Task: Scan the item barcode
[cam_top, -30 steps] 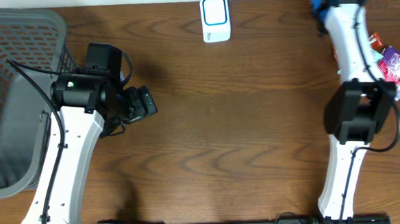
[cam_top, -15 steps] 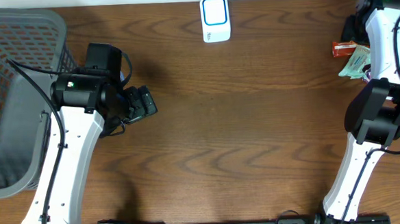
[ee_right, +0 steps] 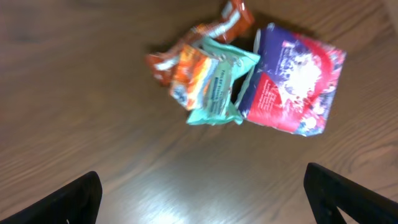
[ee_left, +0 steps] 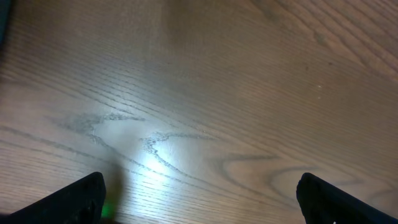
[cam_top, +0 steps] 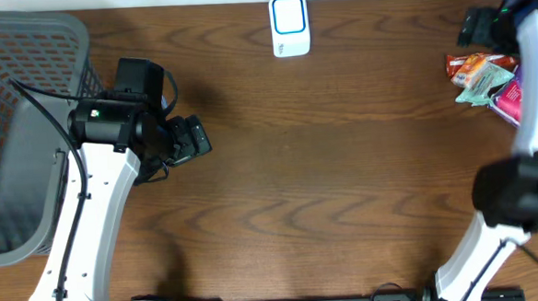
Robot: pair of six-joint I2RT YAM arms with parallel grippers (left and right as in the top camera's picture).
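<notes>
From overhead, the snack packets (cam_top: 483, 73) lie in a small heap at the right edge of the frame, on the wooden surface (cam_top: 344, 165). My right arm (cam_top: 532, 109) runs up that same edge and covers part of the heap. The barcode scanner (cam_top: 289, 25), white with a blue-rimmed face, sits at top centre, well apart from the packets. My left claw (cam_top: 189, 138) hangs over bare wood left of centre, beside the grey basket (cam_top: 28, 135) that fills the upper left.

In my left wrist view, the left claw's two fingertips sit in the bottom corners. They are spread wide with only wood grain and a bright glare patch between them; it grips nothing.

In my right wrist view, the right claw (ee_right: 208, 199) is also spread wide, one tip in each bottom corner, empty, with bare wood between. The heap lies in the upper middle of the frame, clear of both tips. The orange-red packet (ee_right: 186, 65) is crumpled, its long axis running from upper right down to lower left. The teal packet (ee_right: 219, 87) overlaps it and slants the same way, its open end toward the upper right. The purple packet (ee_right: 292, 87), red and white on its face, is nearly square and slightly tilted, touching the teal one's right side. The print on all three is too blurred to read.
</notes>
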